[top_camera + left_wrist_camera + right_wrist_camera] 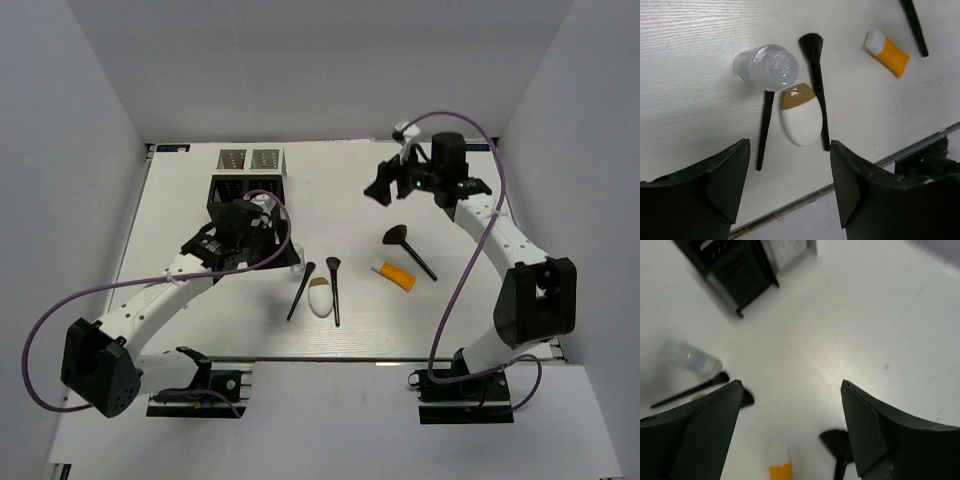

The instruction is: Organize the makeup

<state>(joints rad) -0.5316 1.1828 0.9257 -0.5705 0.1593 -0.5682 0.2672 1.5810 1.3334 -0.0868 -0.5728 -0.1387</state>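
several cosmetics lie loose on the white bench (330, 200): a sponge (800, 120) against a fluffy brush (816, 85), a thin brush (764, 130) just beside, its head hidden by a clear bottle (767, 67), and an orange tube (394, 274) near a wide-headed brush (408, 250). a perforated box (245, 185) stands behind. the left end effector (789, 150) and right end effector (791, 385) hover spread wide, holding nothing.
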